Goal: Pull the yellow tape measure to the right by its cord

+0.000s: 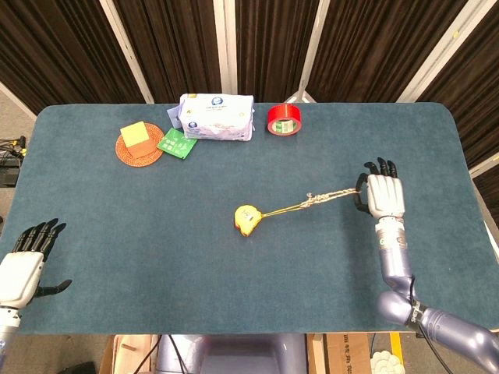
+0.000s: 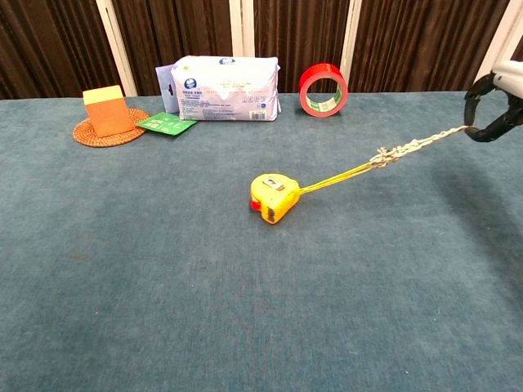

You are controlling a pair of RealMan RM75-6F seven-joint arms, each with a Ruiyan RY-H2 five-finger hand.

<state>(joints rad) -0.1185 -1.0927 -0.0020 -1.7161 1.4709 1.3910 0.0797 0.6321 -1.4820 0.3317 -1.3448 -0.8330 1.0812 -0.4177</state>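
The yellow tape measure (image 1: 247, 219) lies near the middle of the blue-green table (image 1: 437, 156), a little toward six o'clock from centre. Its yellow strap runs out toward two o'clock and meets a knotted, pale braided cord (image 1: 334, 195), which goes on to the right hand (image 1: 383, 195). The line looks taut and slightly raised above the cloth in the chest view, so the pull goes straight into the case and drags it sideways without lifting it.

The right hand pinches the cord's end, dark fingers (image 2: 490, 122) curled round it in a hook, palm turned down in the head view. Holding the far end keeps the arm clear of the case and gives a long, low line of pull. The left hand (image 1: 23, 261) hovers at the table's eight o'clock edge, holding nothing, fingers apart, well away from the work.

At the far side, around eleven to twelve o'clock, stand an orange block on a woven coaster (image 1: 139, 149), a green packet (image 1: 176, 143), a white tissue pack (image 1: 217, 117) and a red tape roll (image 1: 284, 119), all well apart from the cord's path.
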